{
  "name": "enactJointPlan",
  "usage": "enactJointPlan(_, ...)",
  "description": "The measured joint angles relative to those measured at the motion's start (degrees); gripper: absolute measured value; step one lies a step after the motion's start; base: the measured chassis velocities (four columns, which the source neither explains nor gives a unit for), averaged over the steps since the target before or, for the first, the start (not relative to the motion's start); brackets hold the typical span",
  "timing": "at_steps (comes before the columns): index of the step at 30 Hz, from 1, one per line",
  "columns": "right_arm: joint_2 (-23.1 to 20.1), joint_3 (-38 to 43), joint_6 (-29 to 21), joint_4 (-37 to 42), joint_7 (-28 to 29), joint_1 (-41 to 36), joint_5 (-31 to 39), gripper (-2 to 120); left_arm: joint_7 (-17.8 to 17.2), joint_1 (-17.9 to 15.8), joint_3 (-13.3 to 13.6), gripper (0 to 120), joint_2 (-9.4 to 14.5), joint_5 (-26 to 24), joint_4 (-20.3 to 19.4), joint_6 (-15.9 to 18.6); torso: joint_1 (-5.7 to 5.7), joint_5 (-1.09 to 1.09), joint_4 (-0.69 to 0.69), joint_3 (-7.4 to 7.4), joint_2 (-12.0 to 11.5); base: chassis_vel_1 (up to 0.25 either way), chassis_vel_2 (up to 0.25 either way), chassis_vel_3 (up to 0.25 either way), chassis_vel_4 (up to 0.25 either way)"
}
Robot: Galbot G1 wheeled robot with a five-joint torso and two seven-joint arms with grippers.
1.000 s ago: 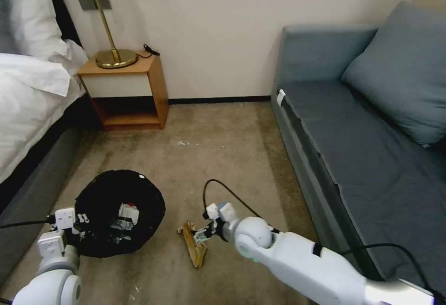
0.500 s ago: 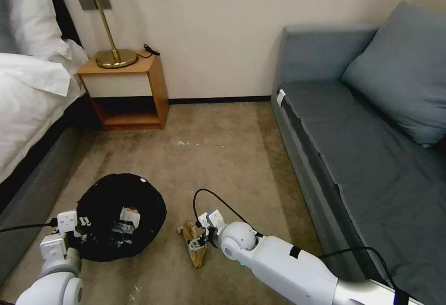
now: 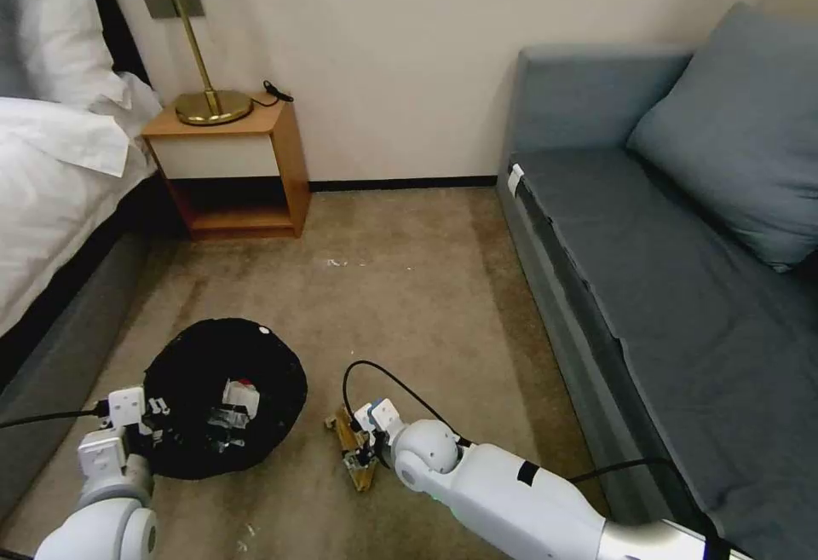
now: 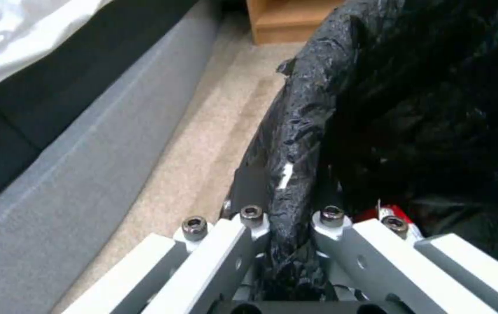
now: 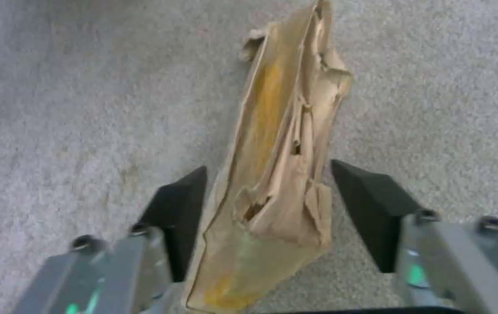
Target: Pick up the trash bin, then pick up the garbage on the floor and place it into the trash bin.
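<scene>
Over the last second the right arm has come down and in toward the robot: its wrist now sits low over the carpet (image 3: pixel 409 287), right at the brown wrapper (image 3: pixel 351 449), where a second ago it hung a little higher and farther to the right. The wrapper itself has not shifted and lies on the carpet just beside the trash bin (image 3: pixel 223 398), toward the sofa (image 3: pixel 682 270). This looks like the close of the approach, with the grasp itself not yet made.

The right gripper (image 5: pixel 269 209) is spread moderately wide. In the right wrist view its two dark pads (image 5: pixel 176 216) stand one on each side of the crumpled wrapper, which lies lengthwise between them. One pad sits very close to the paper's edge and the other is apart from it with carpet showing between. Nothing is held yet; the jaws need to close before the piece can be lifted.

The left gripper (image 4: pixel 286 244) is clamped on the bin's rim, pinching the crinkly black plastic bag (image 4: pixel 295 131) between its fingers. It holds the bin near the bed (image 3: pixel 51 168), on the robot's left. Inside the bin lie pieces already dropped in, among them a red-and-white wrapper (image 3: pixel 241 395). By that count the brown wrapper is one of the last pieces left on the floor, perhaps the last.
</scene>
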Motion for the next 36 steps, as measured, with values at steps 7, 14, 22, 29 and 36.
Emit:
enactJointPlan(7,-0.50,0.53,0.29,-0.07,-0.82,-0.70,-1.24,28,0.00,0.33,-0.05,3,0.10,-0.03,-0.04,-0.02,0.00,0.00,0.00,0.00,0.00,0.000,0.000,0.000,0.000)
enactJointPlan(14,-0.90,0.59,0.37,0.21,-0.98,-1.30,-1.72,4,0.00,0.38,-0.02,3,0.19,-0.04,-0.13,-0.04,0.00,0.00,0.00,0.00,0.00,0.000,0.000,0.000,0.000)
enactJointPlan(22,-1.07,2.85,5.75,0.60,0.42,-2.02,-3.50,0,0.00,0.47,0.01,3,0.34,-0.08,-0.26,-0.04,0.00,0.00,0.00,0.00,0.00,0.000,0.000,0.000,0.000)
enactJointPlan(29,-4.43,6.94,8.16,6.05,0.99,-1.72,-3.10,0,0.00,0.36,0.28,3,0.48,-0.12,-0.25,-0.04,0.00,0.01,0.00,0.00,0.00,0.000,0.000,0.000,0.000)
enactJointPlan(36,-9.31,9.59,17.63,13.59,2.01,-0.46,-1.56,0,0.00,0.41,0.66,3,0.46,-0.81,-0.09,0.28,0.00,0.01,0.00,0.00,0.00,0.000,0.000,0.000,0.000)
